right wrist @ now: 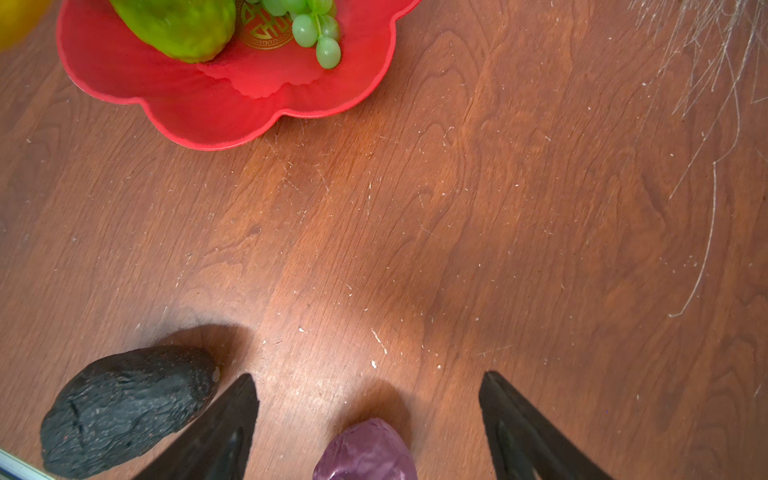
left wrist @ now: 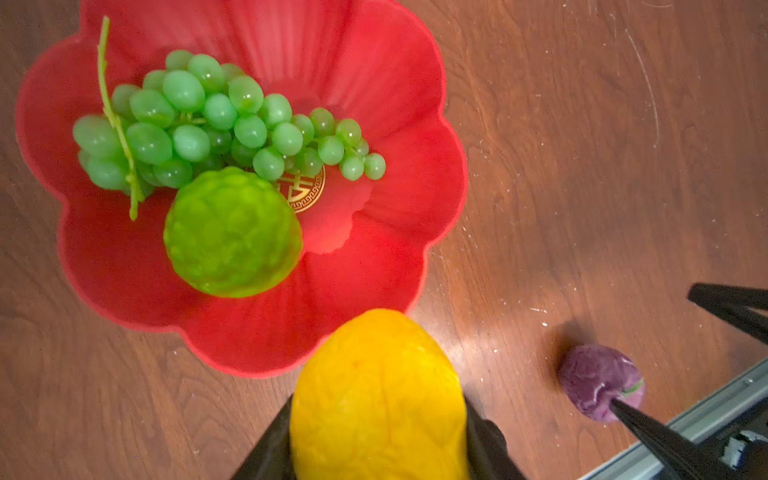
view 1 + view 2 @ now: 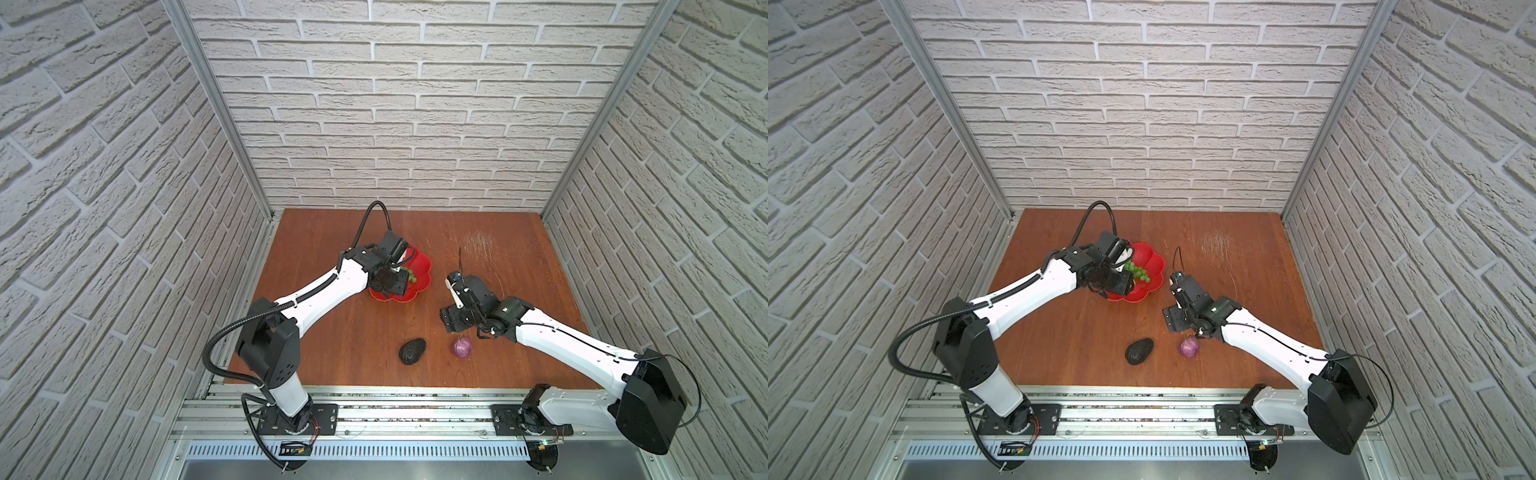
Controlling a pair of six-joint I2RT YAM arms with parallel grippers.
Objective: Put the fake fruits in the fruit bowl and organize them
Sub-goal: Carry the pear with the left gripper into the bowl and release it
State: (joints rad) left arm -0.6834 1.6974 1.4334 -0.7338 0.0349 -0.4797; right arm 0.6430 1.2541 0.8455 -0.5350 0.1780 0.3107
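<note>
Left claw (image 2: 378, 403) clamps yellow fruit (image 2: 374, 374) over bowl (image 2: 374, 104) rim | right claw (image 1: 368, 376) spread near purple bulb (image 1: 365, 453)

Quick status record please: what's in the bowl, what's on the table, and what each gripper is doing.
fruit bowl: holds grape bunch and bumpy green ball
on table: avocado, purple bulb
left gripper: shut on yellow fruit, near the bowl's edge
right gripper: open, straddling the purple bulb, not gripping
not yet in bowl: yellow fruit, avocado, purple bulb

Left gripper (image 2: 377, 436) clamped full, right gripper (image 1: 369, 376) spread wide
</note>
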